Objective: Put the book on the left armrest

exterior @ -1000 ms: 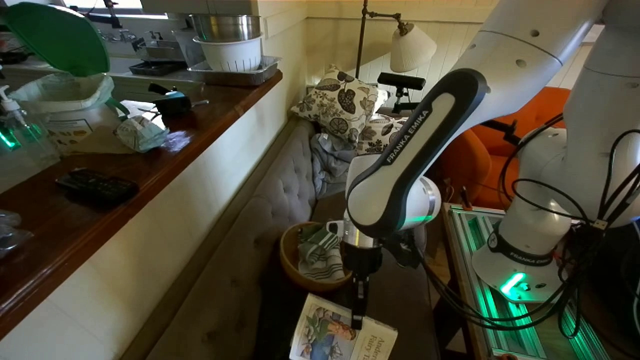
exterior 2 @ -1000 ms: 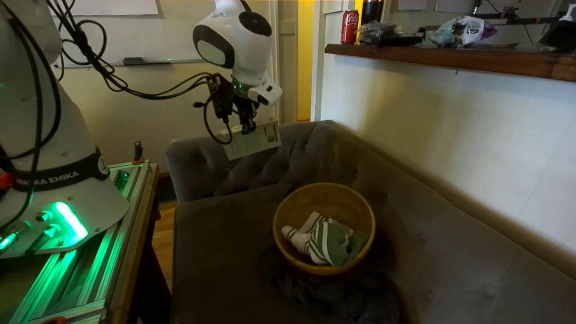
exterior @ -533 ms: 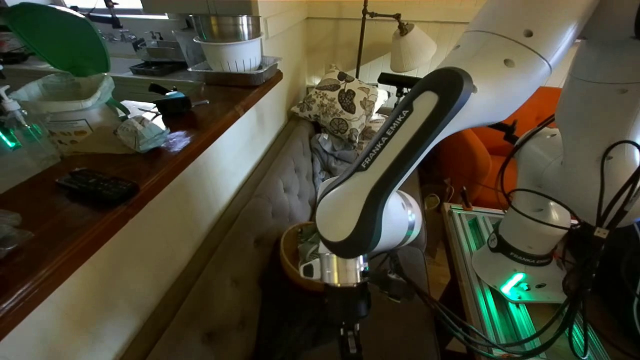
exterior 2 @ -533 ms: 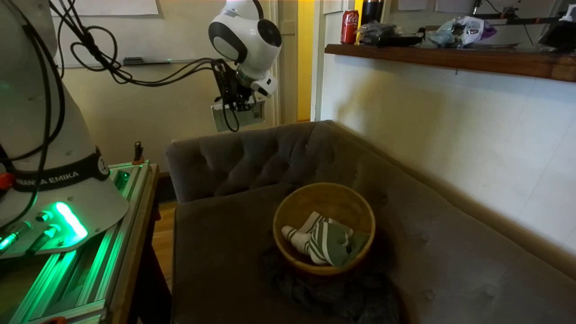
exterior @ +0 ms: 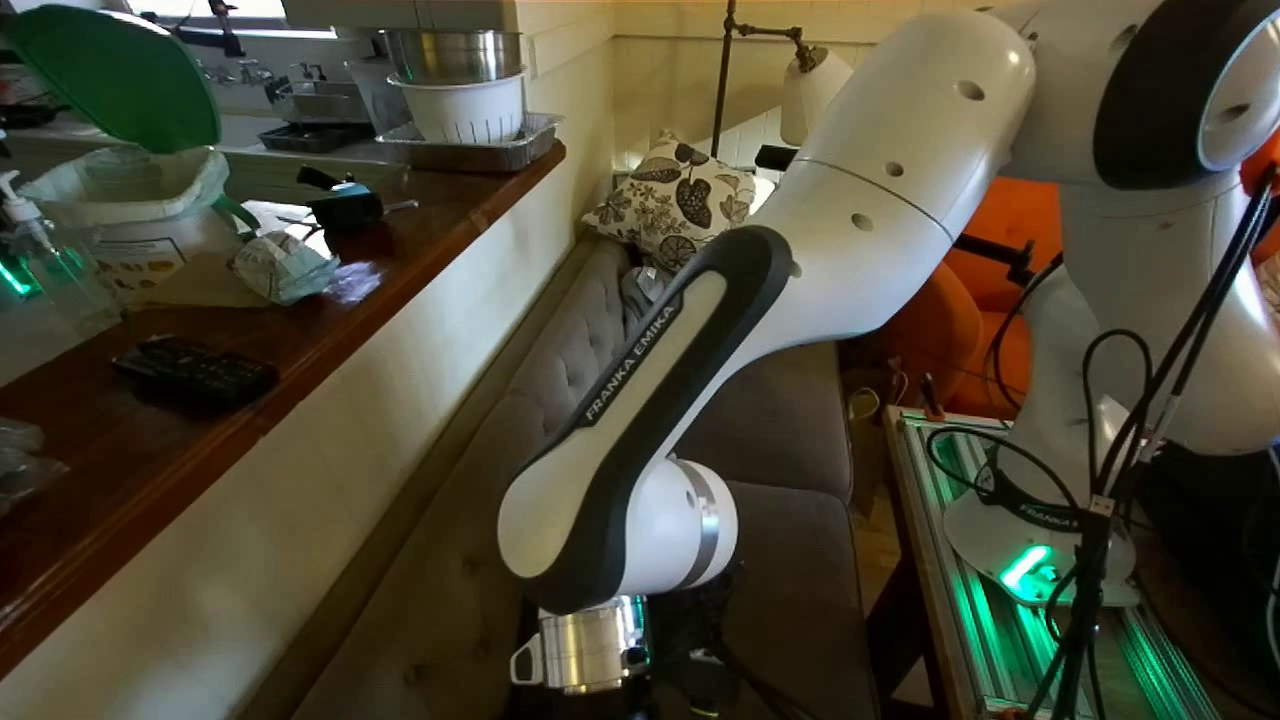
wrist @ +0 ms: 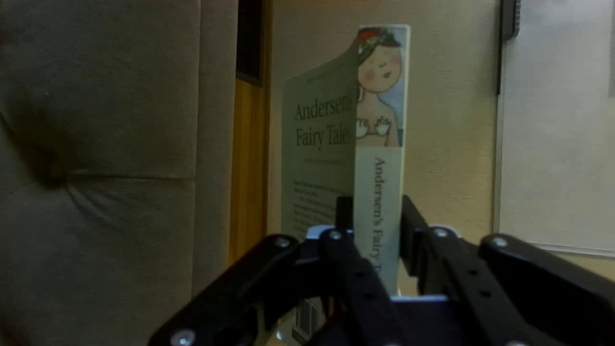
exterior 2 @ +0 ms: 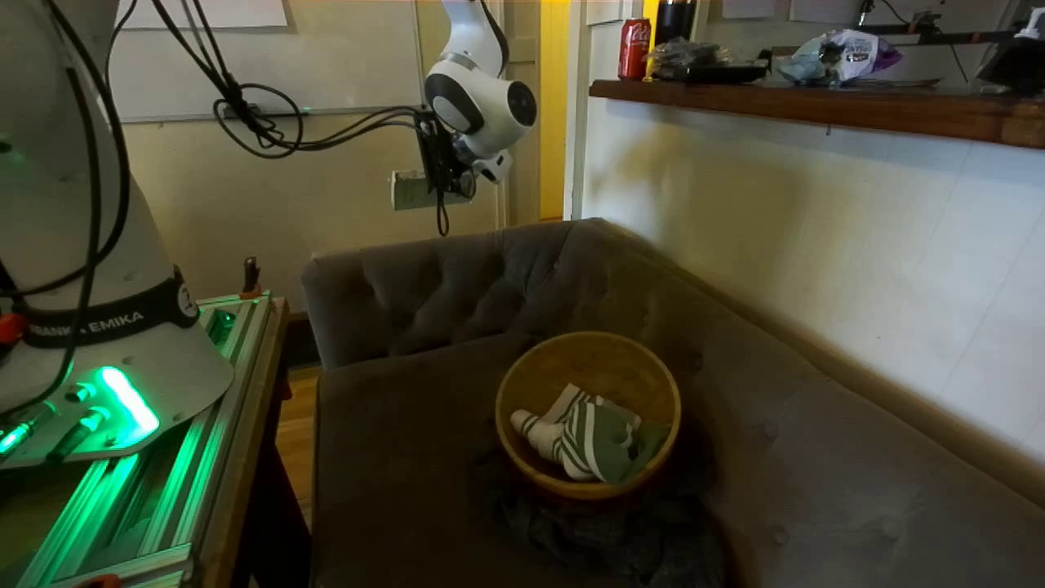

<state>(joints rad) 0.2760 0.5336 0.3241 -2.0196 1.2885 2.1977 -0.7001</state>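
Observation:
The book (wrist: 379, 192), titled Andersen's Fairy Tales, has a pale green spine with a painted face and a text-covered back cover. My gripper (wrist: 376, 211) is shut on it, one finger on each cover, with the spine towards the wrist camera. In an exterior view the book (exterior 2: 408, 190) is held in the air above the tufted grey armrest (exterior 2: 441, 286), apart from it; its right part is behind the gripper (exterior 2: 459, 186) and cables. In an exterior view the wrist (exterior: 590, 655) reaches the bottom edge, and the book is out of view there.
A wooden bowl (exterior 2: 510, 367) with striped cloth stands on the sofa seat (exterior 2: 392, 441). The sofa back (exterior 2: 816, 441) runs along a wall under a wooden counter (exterior 2: 800, 102). The robot's table (exterior 2: 245, 392) borders the sofa. Grey sofa fabric (wrist: 120, 240) shows in the wrist view.
My gripper has carried the book up from in front of the armrest to above its top, and the book has turned. In an exterior view the arm swung down-left, hiding the bowl.

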